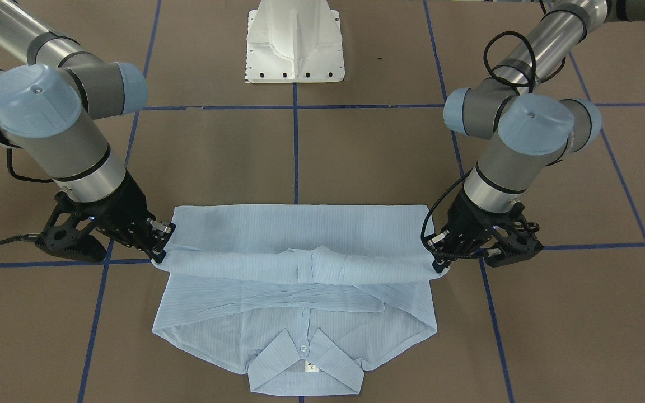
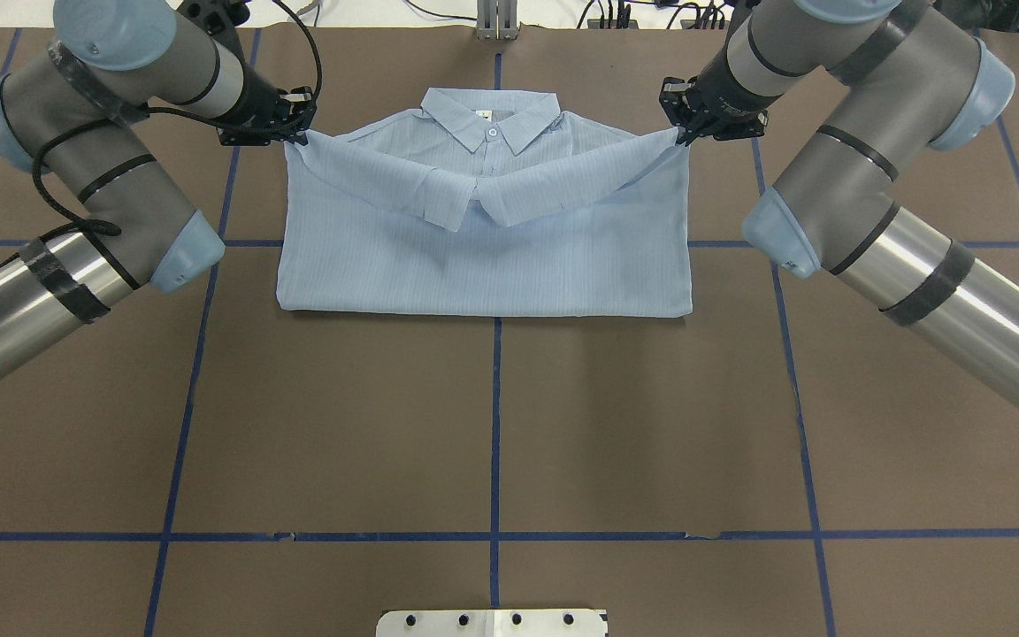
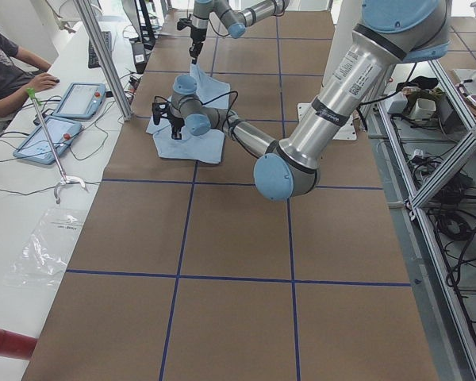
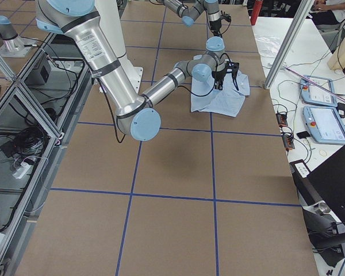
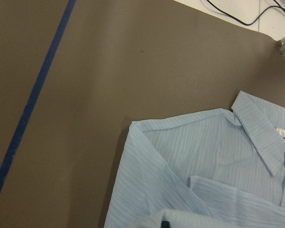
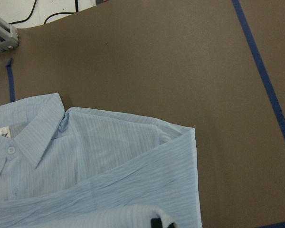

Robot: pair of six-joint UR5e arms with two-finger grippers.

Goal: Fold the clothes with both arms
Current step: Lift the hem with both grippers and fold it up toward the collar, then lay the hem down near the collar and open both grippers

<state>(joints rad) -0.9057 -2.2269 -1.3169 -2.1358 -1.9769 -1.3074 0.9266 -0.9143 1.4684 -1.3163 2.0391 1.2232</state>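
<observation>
One pale blue, finely striped button-up shirt [image 2: 483, 274] lies folded on the brown worktop [image 2: 492, 425], its collar away from the robot and its two front flaps meeting at the middle. Two silver-grey jointed arms flank it. The left fingers [image 1: 439, 260] are closed on one corner of the upper layer, and the right fingers [image 1: 157, 252] on the other.

Overhead and front views (opposed) share the shirt [image 1: 300, 232].

I see a brown table top [image 2: 341, 425], crossed by blue tape lines [image 2: 495, 416], white bench [image 3: 16, 206] at nine o'clock in the left view, two teach pendants [image 3: 47, 136] on it, aluminium post [image 3: 105, 59] beside them, black cables [image 3: 460, 238] at three o'clock
</observation>
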